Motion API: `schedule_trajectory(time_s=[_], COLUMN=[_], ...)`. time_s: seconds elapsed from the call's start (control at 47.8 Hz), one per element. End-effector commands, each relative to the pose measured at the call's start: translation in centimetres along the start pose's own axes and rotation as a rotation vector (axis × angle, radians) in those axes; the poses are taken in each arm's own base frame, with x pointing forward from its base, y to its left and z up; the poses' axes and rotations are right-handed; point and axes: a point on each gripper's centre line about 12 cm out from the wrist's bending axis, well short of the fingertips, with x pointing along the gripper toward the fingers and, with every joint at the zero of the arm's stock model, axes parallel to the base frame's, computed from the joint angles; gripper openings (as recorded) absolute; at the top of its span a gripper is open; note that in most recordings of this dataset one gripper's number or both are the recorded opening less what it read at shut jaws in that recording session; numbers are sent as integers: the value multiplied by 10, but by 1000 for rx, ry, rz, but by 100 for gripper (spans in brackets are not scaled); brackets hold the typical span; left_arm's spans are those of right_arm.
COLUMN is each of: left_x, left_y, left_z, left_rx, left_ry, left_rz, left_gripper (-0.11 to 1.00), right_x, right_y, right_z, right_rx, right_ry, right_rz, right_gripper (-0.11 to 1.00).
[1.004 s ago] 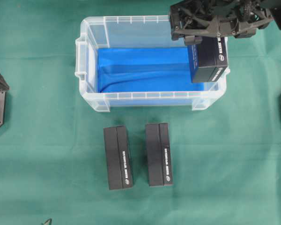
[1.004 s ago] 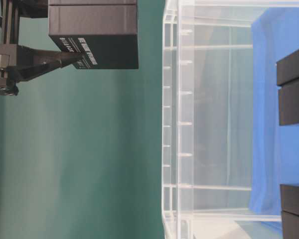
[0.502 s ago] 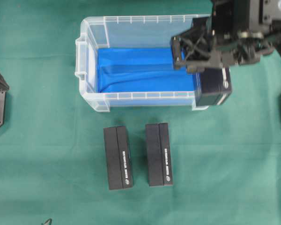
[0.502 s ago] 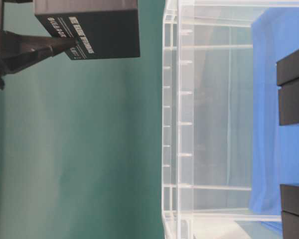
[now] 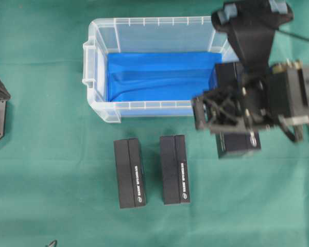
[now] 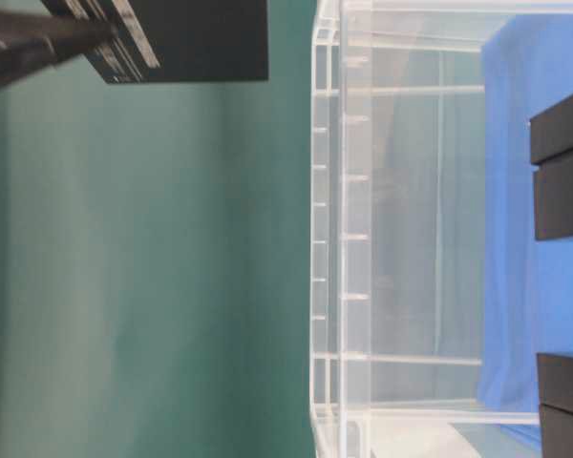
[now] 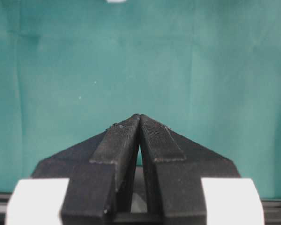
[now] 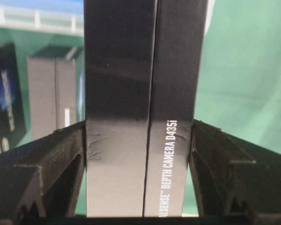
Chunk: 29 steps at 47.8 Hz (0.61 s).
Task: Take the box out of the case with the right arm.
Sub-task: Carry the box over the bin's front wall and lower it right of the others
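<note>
R gripper [image 5: 232, 116] is clamped on the box [image 5: 238, 144], jaws pressing both long faces; in the wrist view the box [image 8: 145, 108] stands between the pads w/ its printed seam running lengthwise. Box is already outside the case [image 5: 100, 105], hanging above the green cloth [image 5: 51, 154] just past the case's front-right corner, so what's left, by my read, is the set-down. Two like boxes [image 5: 130, 172] [image 5: 175, 170] lie side by side in front of the case; a tidy spot is right of them, same orientation, w/ a gap so the jaws don't knock the nearer one. Do it well: keep the clamp firm, line the box up w/ the row, lower straight till its bottom face meets the cloth, then part the jaws & lift straight up. Risk: letting go early = box tips. L gripper [image 7: 139, 140] has its jaws together on nothing, over bare cloth, well apart; it has no part here.
</note>
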Motion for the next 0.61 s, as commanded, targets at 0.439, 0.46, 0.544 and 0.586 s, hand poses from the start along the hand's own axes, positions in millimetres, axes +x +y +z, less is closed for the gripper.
schedule_trajectory(time_s=[0.439, 0.46, 0.544, 0.586], left_x=[-8, -8, -8, -9], left_y=[0, 0, 0, 0], left_z=[5, 6, 6, 6], left_rx=[-5, -4, -3, -5], left_ry=[-32, -31, -31, -34], left_rz=[-2, 0, -1, -2], left_gripper=[0, 0, 0, 0], right_x=[-32, -32, -29, -29], right_y=[-3, -2, -2, -2], right_z=[-63, -64, -64, -64], right_rx=[-14, -15, -14, -14], right_ry=[37, 37, 32, 29], right_rz=[95, 92, 79, 75], right_gripper=[65, 65, 65, 65])
